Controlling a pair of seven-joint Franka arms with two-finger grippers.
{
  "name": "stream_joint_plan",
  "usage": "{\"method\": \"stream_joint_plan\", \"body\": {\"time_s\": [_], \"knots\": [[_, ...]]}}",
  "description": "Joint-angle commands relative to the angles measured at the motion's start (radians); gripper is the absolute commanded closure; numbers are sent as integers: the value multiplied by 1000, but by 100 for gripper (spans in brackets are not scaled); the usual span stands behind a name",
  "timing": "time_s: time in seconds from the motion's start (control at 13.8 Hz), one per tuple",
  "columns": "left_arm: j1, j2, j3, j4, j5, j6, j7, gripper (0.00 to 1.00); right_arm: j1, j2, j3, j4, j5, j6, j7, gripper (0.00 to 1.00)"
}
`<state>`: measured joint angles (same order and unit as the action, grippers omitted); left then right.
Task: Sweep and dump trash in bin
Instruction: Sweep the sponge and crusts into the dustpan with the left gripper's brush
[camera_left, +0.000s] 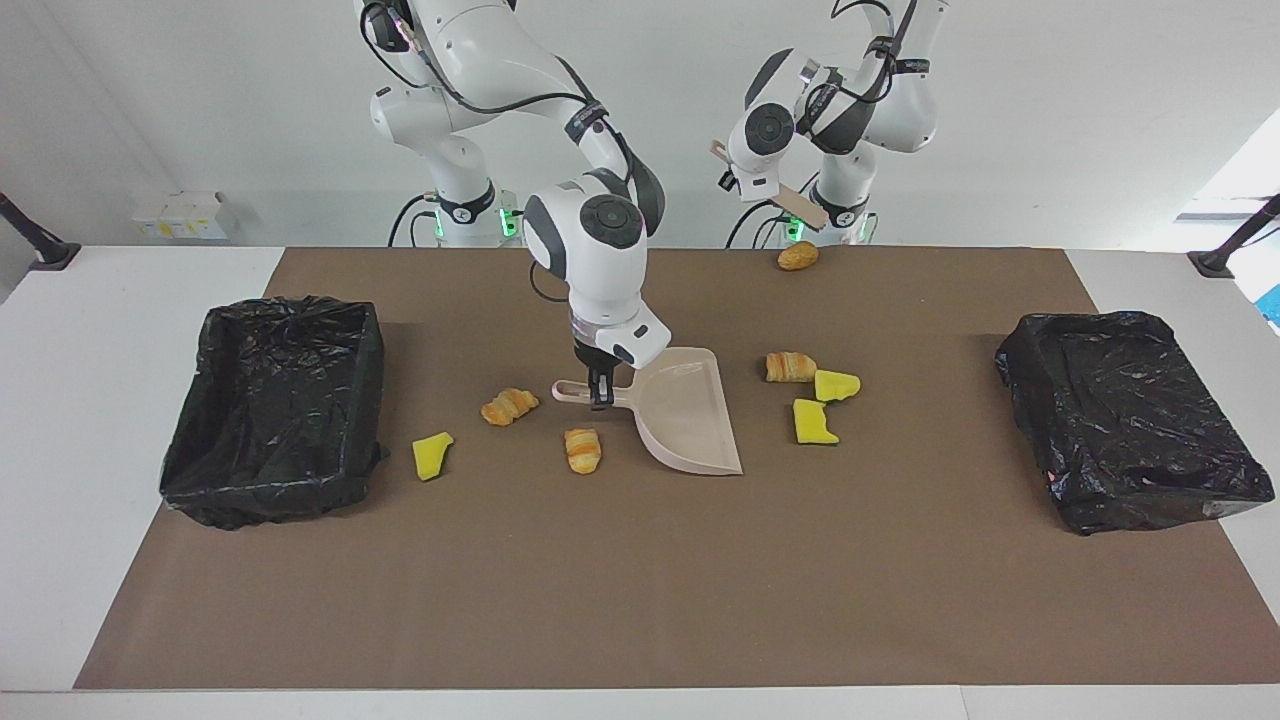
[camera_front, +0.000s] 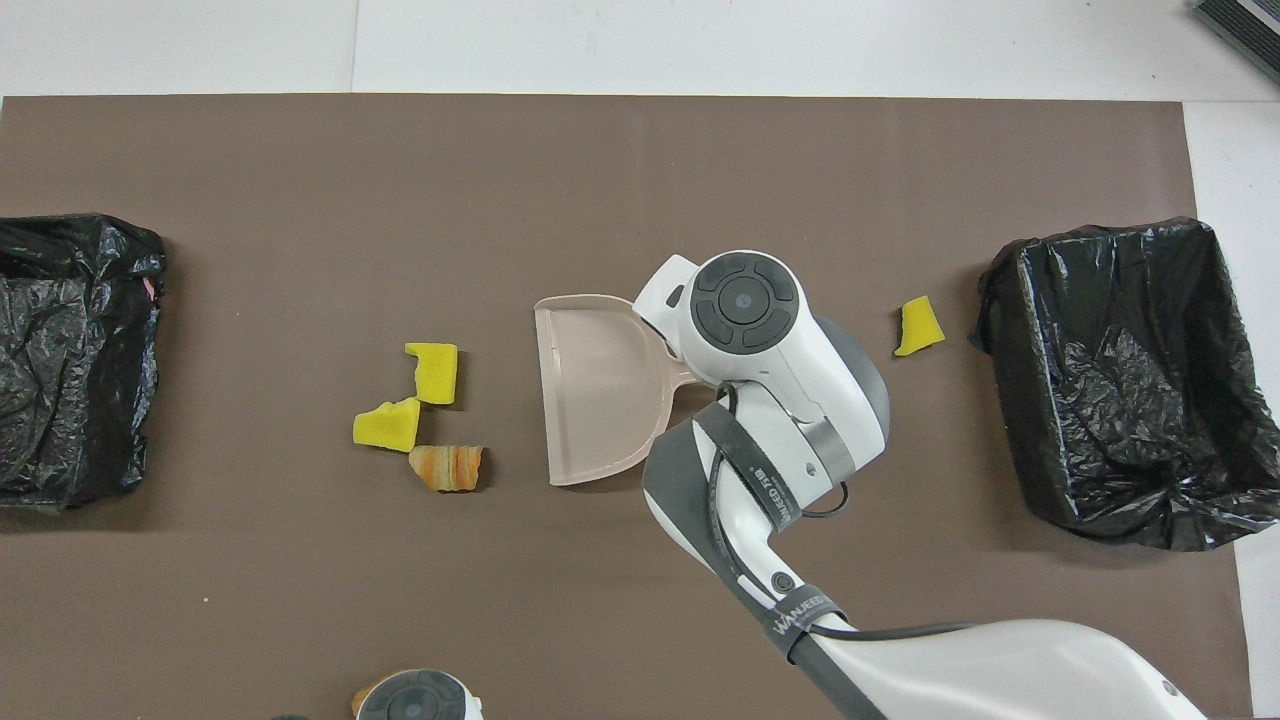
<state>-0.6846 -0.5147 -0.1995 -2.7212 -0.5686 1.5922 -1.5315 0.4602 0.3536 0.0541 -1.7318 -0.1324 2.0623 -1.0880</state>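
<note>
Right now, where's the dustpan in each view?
Facing view: the dustpan lies mid-table on the brown mat, its handle under the right gripper.
Overhead view: the dustpan is at centre, its handle hidden under the right arm.
Shared landmark: the croissant piece beside two yellow sponge chunks.

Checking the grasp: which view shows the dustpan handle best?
The facing view: the whole dustpan handle shows, with the right gripper down at it. In the overhead view the right arm hides the handle; only the pan shows.
</note>
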Motion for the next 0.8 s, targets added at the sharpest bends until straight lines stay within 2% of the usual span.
{"method": "stream_joint_plan", "body": {"time_s": [0.0,0.29,0.44,0.73], "knots": [[48,34,12,-3,-10,58,-18,100,-3,-2,6,-14,-13,16,-30,100],[128,142,14,84,65,100,-19,100,-5,-2,6,-14,-13,16,-29,100],[155,209,14,147,130,161,-13,100,-3,-2,6,-14,-15,16,-29,100],[264,381,14,346,220,212,-9,100,-5,-2,6,-14,-13,18,-29,100]]}}
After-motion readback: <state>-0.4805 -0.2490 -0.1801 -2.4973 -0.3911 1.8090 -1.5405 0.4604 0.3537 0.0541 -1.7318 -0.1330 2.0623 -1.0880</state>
